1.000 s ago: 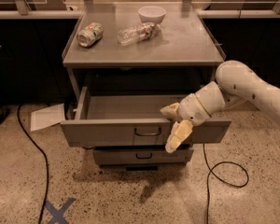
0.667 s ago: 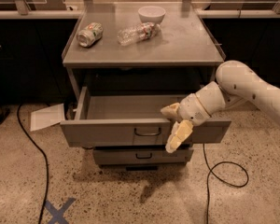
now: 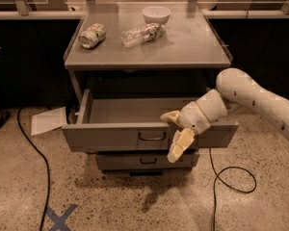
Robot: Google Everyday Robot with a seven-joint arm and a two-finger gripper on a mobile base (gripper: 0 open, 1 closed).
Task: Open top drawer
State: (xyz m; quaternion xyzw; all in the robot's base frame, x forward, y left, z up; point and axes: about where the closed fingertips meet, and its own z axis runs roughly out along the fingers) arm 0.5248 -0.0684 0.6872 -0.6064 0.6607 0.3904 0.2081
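The top drawer (image 3: pixel 111 136) is standing well out from under the bench (image 3: pixel 188 49), its grey front hanging forward of the shallower drawer (image 3: pixel 120 161) below and its bare inside showing. Judging by that, the pull is looking largely done.

The claw (image 3: pixel 168 137) is sitting at the drawer's front, just right of the small wire handle (image 3: pixel 152 137). Its fingers are spreading wide: one is lying up at the top edge of the front, and the other is hanging down across the outer face. It is gripping nothing that shows. Whether the upper finger is touching the rim or hovering just behind it is hard to tell from this angle. The spread would suit hooking the front panel rather than pinching the thin handle, since a broad edge is giving a surer purchase for a straight pull.

The white arm (image 3: pixel 260 97) is reaching in from the right, which is keeping the wrist clear of the drawer's path.

On the bench a crushed can (image 3: pixel 92 35), a plastic bottle (image 3: pixel 142 33) lying on its side and a white bowl (image 3: pixel 156 14) are resting well back from the front edge, so the drawer's travel is not threatening them.
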